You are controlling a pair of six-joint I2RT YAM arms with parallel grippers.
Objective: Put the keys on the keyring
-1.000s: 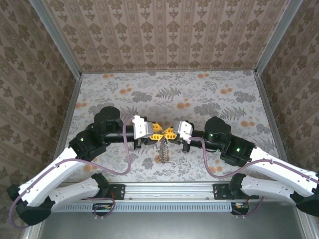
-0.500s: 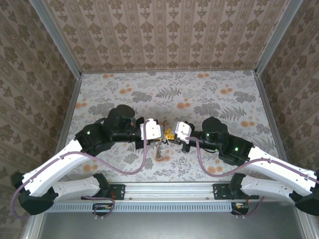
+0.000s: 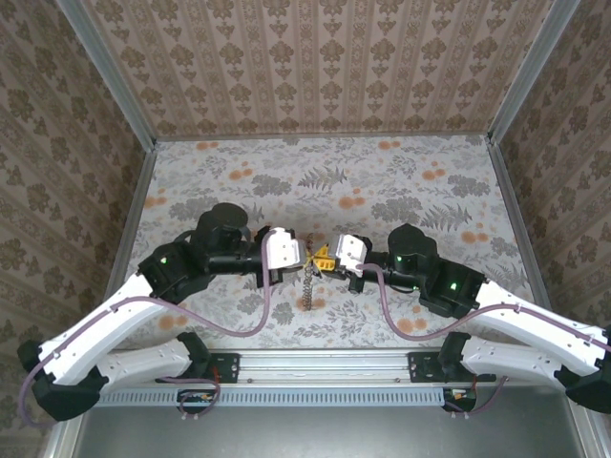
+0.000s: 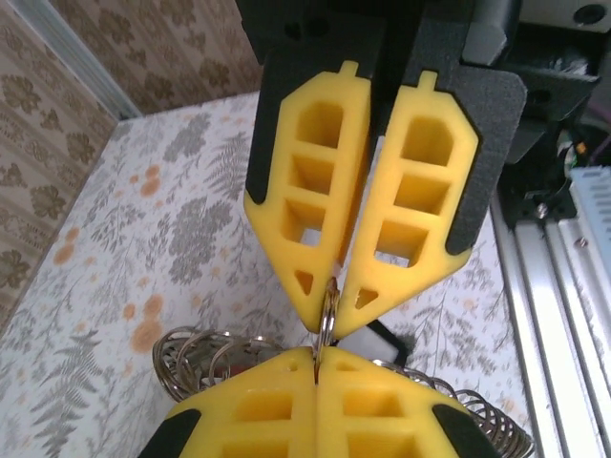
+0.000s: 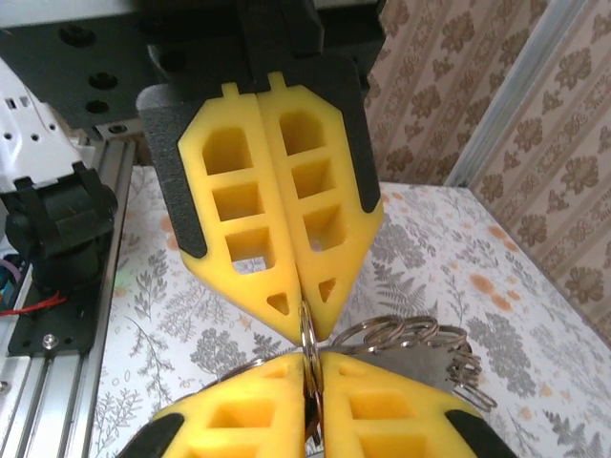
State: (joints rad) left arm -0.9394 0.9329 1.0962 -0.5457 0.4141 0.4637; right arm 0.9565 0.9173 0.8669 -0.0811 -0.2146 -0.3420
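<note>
— Over the middle of the flowered table (image 3: 401, 181), what's around the work?
— Patterned walls (image 3: 315, 67) on three sides, a metal rail (image 3: 325, 361) along the near edge, and purple cables (image 3: 258, 320) looping off both arms.
— Anything in the way?
— The yellow fingers (image 4: 391, 275) themselves. In both wrist views the two pairs meet tip to tip and hide most of the loop they share. Only a thin edge of it shows between them.
— So where's the keyring (image 3: 307, 284)?
— Held up between the left gripper (image 3: 307, 258) and the right gripper (image 3: 327, 256), with the rest dangling straight down beneath them. Whether its lower end reaches the table I can't tell.
— How does it look?
— Up close it is bright steel wire loops, several linked together, fanning out to either side behind the tips. A flat grey metal piece (image 5: 430, 361) sits among them. From above it's a thin dark-and-brass string, too small to tell its parts apart.
— And the grips?
— The left jaws are pressed flat together with the ring caught in the seam. The right tips nip the same ring, with a narrow slit left between the pads.
— What's changed from a second ago?
— The left wrist has turned a little, and less of its yellow shows from above. The dangling part hangs in much the same place.
</note>
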